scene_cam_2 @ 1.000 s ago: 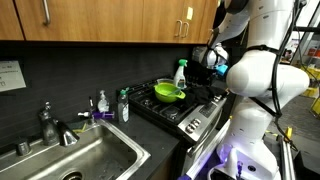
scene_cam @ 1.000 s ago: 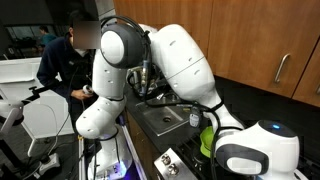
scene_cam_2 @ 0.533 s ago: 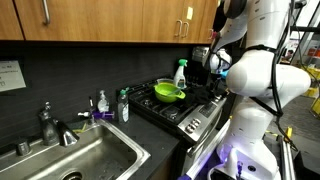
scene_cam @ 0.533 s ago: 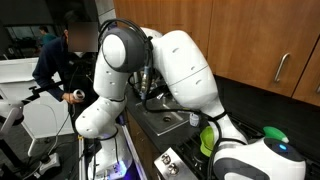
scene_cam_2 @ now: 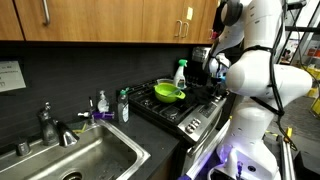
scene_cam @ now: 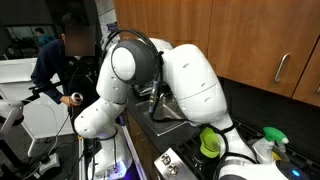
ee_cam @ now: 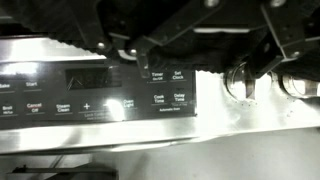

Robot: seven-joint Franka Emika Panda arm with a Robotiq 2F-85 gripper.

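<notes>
Near the stove panel (ee_cam: 120, 95), the fingers (ee_cam: 110, 40) hang spread apart, grasping nothing. At its right end sit two knobs (ee_cam: 240, 82).

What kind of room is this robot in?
Most likely a kitchen. There is a stove with a green bowl on it, a metal sink with a tap beside it, and wooden cabinets on the wall above.

A stove control panel (ee_cam: 100, 95) and 2 knobs (ee_cam: 240, 80) stand close before the hand (ee_cam: 200, 55). On the stove (scene_cam_2: 195, 118), a green bowl (scene_cam_2: 168, 92) and a spray bottle (scene_cam_2: 180, 72) crowd the back. Passing room lies above the front grate. Cabinets (scene_cam_2: 110, 20) hang overhead.
</notes>
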